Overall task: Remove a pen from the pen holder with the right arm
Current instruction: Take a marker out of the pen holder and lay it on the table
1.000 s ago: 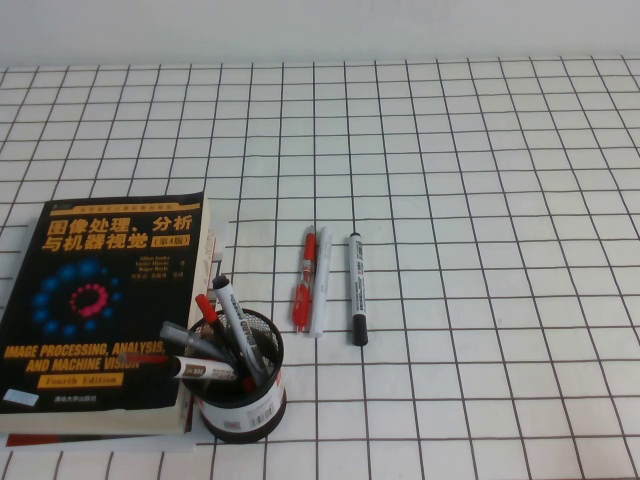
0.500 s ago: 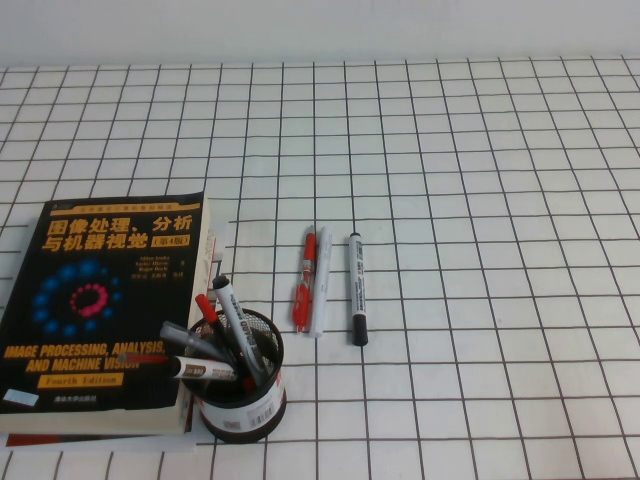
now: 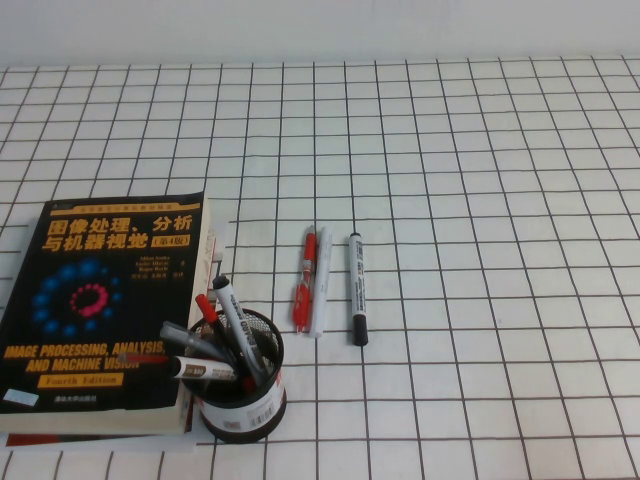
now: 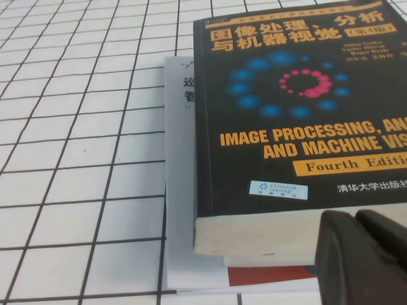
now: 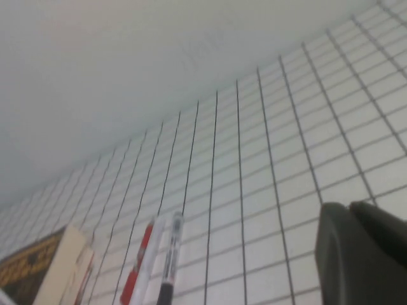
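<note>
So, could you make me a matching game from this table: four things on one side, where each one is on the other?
Things
1. pen holder
2. black marker
3. left gripper
4. right gripper

Places
A. shut, above the checked tabletop, out of the high view
B. lying flat, right of the red pen
C. shut, by the near edge of the book
D. standing at the book's near right corner, full of pens

Pairs: 1-D, 2-B, 3-C, 4-A

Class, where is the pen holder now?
High view, near left: pen holder stands by the book's right edge; left gripper hangs out of view just short of the book, right gripper over table.
</note>
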Tool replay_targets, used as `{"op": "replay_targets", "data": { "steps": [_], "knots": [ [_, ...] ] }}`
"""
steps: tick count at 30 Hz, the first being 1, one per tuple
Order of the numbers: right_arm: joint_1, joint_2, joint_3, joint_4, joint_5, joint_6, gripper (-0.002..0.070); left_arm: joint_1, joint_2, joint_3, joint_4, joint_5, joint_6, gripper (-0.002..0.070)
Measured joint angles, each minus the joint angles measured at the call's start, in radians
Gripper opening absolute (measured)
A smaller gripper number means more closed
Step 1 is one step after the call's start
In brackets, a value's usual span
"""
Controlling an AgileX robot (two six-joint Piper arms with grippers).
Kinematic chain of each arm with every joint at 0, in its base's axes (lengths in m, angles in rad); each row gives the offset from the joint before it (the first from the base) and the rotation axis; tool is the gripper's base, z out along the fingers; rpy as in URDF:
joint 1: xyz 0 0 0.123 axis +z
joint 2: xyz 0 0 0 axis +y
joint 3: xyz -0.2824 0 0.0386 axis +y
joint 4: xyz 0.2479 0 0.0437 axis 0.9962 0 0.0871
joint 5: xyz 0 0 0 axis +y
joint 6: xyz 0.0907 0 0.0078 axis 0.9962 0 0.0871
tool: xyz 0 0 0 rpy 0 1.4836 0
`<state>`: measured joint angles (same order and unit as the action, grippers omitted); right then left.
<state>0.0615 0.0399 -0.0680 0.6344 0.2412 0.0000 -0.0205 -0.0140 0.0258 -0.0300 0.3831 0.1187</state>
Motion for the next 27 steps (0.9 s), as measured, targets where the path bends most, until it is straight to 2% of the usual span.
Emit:
{"op": "replay_targets", "data": {
  "steps": [6, 12, 22, 25, 27],
  "knots": [
    [0.000, 0.235, -0.222, -0.043, 0.306, -0.035, -0.0016, 0.000, 0.000, 0.000, 0.000, 0.000, 0.000, -0.0004],
    [0.000, 0.499, -0.381, -0.060, 0.484, -0.140, -0.0016, 0.000, 0.000, 0.000, 0.000, 0.000, 0.000, -0.0004],
    [0.005, 0.845, -0.513, -0.067, 0.534, -0.300, -0.0016, 0.000, 0.000, 0.000, 0.000, 0.000, 0.000, -0.0004],
    [0.068, 0.943, -0.560, -0.080, 0.511, -0.307, -0.0016, 0.000, 0.000, 0.000, 0.000, 0.000, 0.000, -0.0004],
    [0.151, 1.006, -0.596, -0.084, 0.474, -0.308, -0.0016, 0.000, 0.000, 0.000, 0.000, 0.000, 0.000, -0.0004]
  ]
}}
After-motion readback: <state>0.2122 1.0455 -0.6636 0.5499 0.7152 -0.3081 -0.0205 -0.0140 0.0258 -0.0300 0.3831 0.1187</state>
